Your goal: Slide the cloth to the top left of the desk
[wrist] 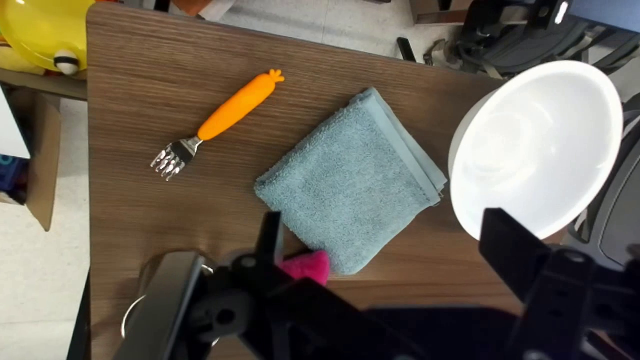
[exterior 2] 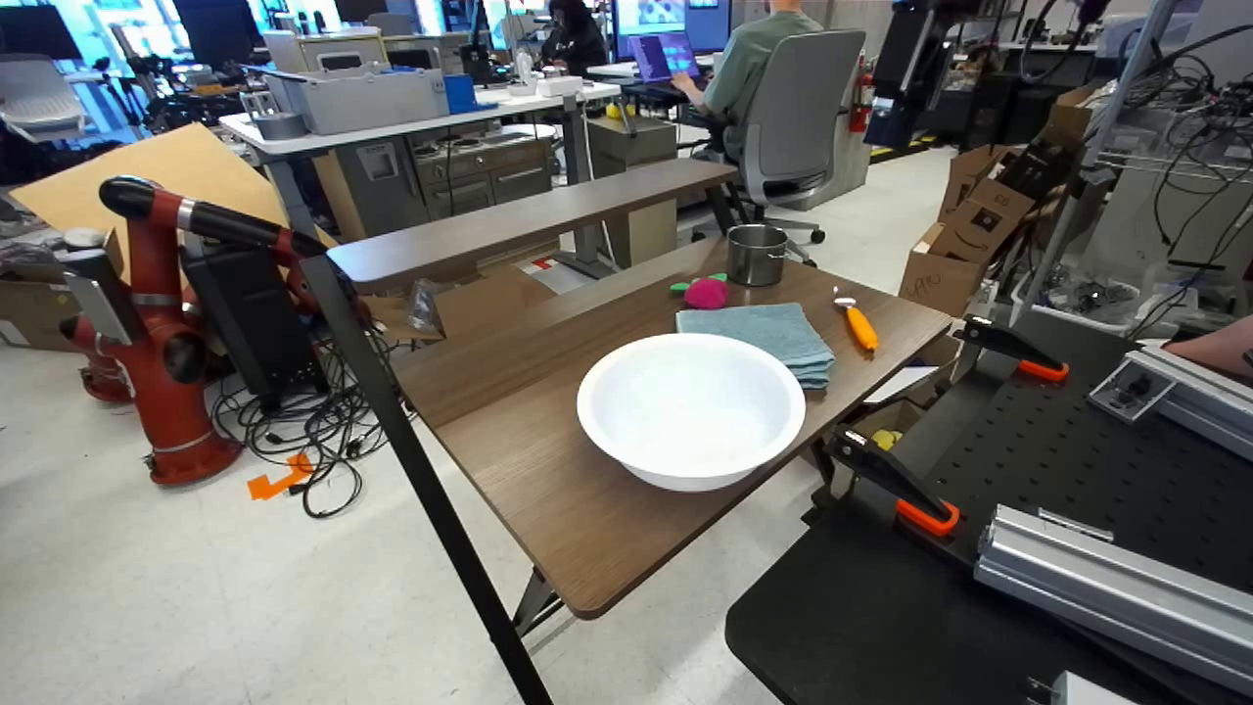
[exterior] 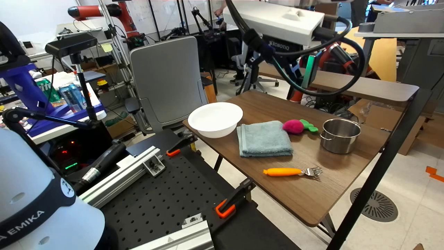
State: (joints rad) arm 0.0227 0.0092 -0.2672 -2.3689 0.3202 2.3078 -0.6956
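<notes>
The cloth is a folded teal-grey square. It lies flat on the desk beside the white bowl, in both exterior views (exterior: 265, 139) (exterior 2: 768, 333) and in the wrist view (wrist: 350, 185). The desk is a brown wooden tabletop (exterior: 333, 173) (exterior 2: 519, 441) (wrist: 150, 90). My gripper (wrist: 384, 214) is open and empty. In the wrist view its fingers stand wide apart, one near the cloth's edge, the other in front of the bowl. In an exterior view the gripper (exterior: 277, 74) hangs well above the desk, touching nothing. In an exterior view only part of it (exterior 2: 896, 108) shows at the top.
A white bowl (exterior: 215, 119) (exterior 2: 691, 411) (wrist: 535, 145) stands close to the cloth. A pink-and-green toy (exterior: 295, 127) (exterior 2: 707, 292) (wrist: 310, 265) touches or nearly touches it. An orange-handled fork (exterior: 284, 172) (wrist: 237, 110) and a metal pot (exterior: 340, 137) (exterior 2: 756, 257) are nearby. A raised shelf (exterior: 364, 83) borders the desk.
</notes>
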